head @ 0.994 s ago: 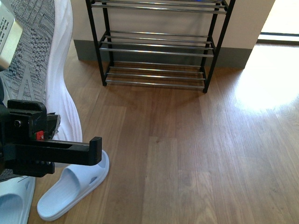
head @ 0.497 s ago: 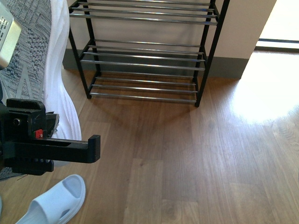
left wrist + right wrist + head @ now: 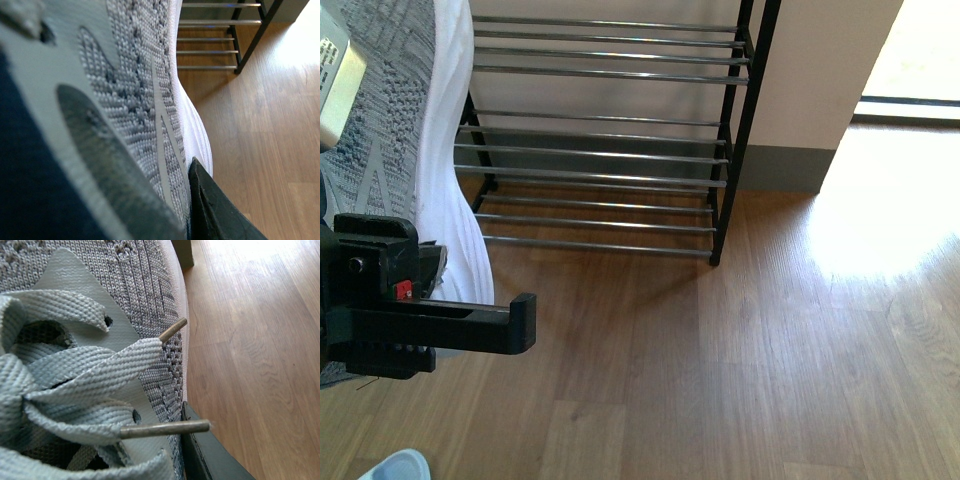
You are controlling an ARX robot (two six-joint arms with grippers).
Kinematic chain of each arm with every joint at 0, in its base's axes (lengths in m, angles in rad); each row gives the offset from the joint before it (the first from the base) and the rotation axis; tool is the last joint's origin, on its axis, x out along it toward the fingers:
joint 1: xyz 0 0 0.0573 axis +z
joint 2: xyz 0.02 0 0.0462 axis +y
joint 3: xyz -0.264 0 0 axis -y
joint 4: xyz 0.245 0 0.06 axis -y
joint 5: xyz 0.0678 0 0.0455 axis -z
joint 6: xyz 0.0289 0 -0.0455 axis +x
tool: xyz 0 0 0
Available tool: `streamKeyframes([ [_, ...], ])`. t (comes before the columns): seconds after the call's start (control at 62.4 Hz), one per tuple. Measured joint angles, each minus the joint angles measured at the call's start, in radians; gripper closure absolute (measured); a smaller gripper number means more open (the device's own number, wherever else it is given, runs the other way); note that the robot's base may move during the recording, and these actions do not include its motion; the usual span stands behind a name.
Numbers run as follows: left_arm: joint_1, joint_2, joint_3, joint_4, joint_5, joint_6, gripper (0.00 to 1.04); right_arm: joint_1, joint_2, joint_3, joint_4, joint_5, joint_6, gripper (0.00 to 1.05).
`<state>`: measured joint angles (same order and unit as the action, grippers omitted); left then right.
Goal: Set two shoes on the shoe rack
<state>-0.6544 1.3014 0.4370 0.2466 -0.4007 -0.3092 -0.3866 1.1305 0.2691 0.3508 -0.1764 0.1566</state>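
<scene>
One grey sneaker (image 3: 390, 140) with a thick white sole hangs upright at the far left of the front view, and my left gripper (image 3: 470, 325) is shut on it. The left wrist view shows its knit side (image 3: 130, 100) pressed against my black finger (image 3: 215, 215). The other grey sneaker (image 3: 145, 285) fills the right wrist view, laces (image 3: 85, 375) in front; my right gripper (image 3: 176, 460) is shut on it, one dark finger (image 3: 207, 460) showing. The shoe rack (image 3: 735, 130), a black frame with chrome rod shelves, stands close ahead against the wall and also shows as the rack (image 3: 240, 45).
Wooden floor (image 3: 720, 380) stretches to the right of the rack, with a bright sunlit patch (image 3: 880, 210) near a doorway. A beige wall with a grey baseboard (image 3: 780, 165) stands behind the rack. The tip of a pale slide sandal (image 3: 395, 466) peeks in at the bottom left.
The rack has come closer and shifted left in the front view. The pale sandals have slid almost out of the bottom edge. Both sneakers stay gripped as before.
</scene>
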Motion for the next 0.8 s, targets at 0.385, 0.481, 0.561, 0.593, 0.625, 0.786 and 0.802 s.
streamKeyframes([
  [0.385,0.0,0.0,0.0,0.0,0.003,-0.002,1.01,0.0,0.0,0.0,0.0,0.002,0.0,1.01],
  [0.481,0.0,0.0,0.0,0.0,0.003,-0.001,1.01,0.0,-0.001,0.0,0.0,0.0,0.0,1.01],
  [0.561,0.001,0.001,0.0,0.0,0.004,-0.001,1.01,0.0,0.001,0.001,0.0,0.001,0.0,1.01],
  [0.593,0.001,0.001,0.0,0.0,0.003,-0.001,1.01,0.0,0.002,0.0,0.0,0.003,0.0,1.01],
  [0.625,0.001,0.001,0.0,0.0,0.003,-0.002,1.01,0.0,0.002,0.0,0.0,0.002,0.0,1.01],
  [0.786,0.002,0.001,0.0,0.0,0.002,-0.002,1.01,0.0,0.001,0.002,0.001,0.0,0.0,1.01],
  [0.802,0.002,0.001,0.0,0.0,0.002,-0.002,1.01,0.0,0.001,0.002,0.001,0.0,0.0,1.01],
])
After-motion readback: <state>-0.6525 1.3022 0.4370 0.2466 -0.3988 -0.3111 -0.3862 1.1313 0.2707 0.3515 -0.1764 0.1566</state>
